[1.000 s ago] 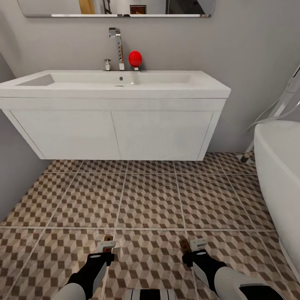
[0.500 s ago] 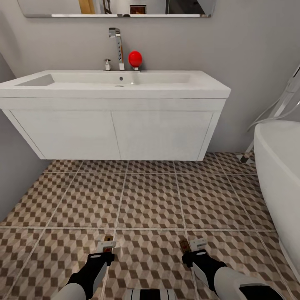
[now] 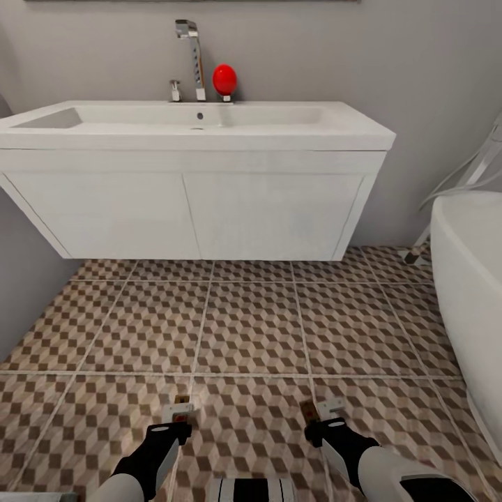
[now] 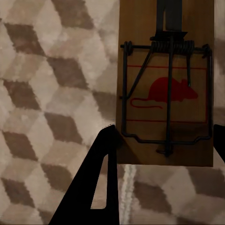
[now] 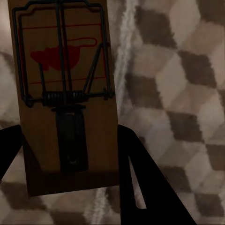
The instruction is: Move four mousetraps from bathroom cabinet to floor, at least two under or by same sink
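Even, soft light is filling the head view, leaving the white sink (image 3: 195, 132) bright and casting a faint shadow beneath it at mid-frame. Straight edges are running true towards the frame corners. Both wrist views are looking dimmer and blurrier, the floor tiles (image 4: 47, 93) smearing softly.

Left end effector (image 3: 180, 415), right end effector (image 3: 319, 411) low, forward, apparently each clamped.

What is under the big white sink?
Under the sink you can see patterned floor tiles running back toward the grey wall. No mousetrap lies there. The strip of floor furthest back is hidden by the sink's white cabinet front, so that part cannot be seen.
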